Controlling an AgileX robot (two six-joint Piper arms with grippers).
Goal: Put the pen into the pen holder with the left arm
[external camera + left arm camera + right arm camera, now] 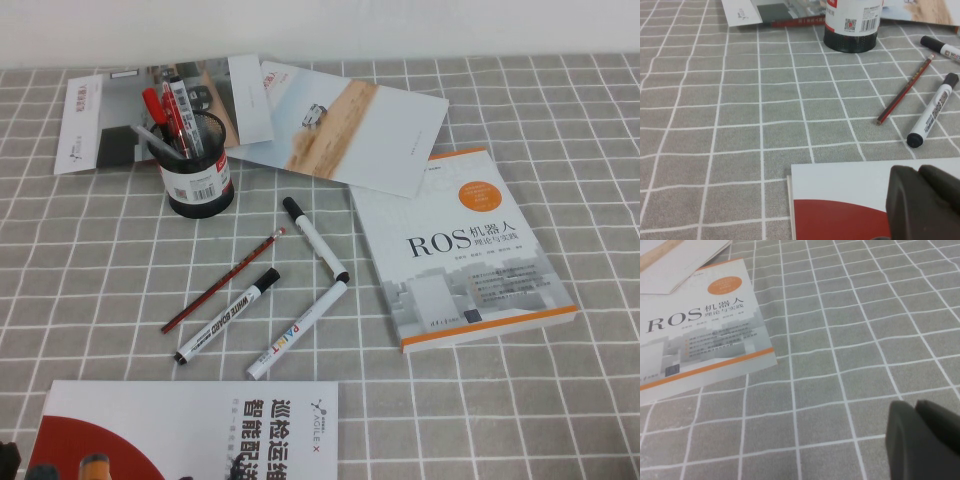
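The black mesh pen holder (197,168) with a barcode label stands at the back left of the table. The silver-grey pen (157,139) stands tilted inside it, leaning left among red and black pens. In the left wrist view only the holder's base (850,30) shows, and the pen is out of view. My left gripper (919,169) is shut and empty, low over a red and white booklet (840,200), far from the holder. Only a dark bit of the left arm (8,460) shows in the high view. My right gripper (915,404) is shut and empty over bare cloth.
A red pencil (225,278) and three white markers (228,315) (296,329) (314,240) lie mid-table. A ROS book (460,250) lies to the right, leaflets (330,125) at the back, and a booklet (190,435) at the front left.
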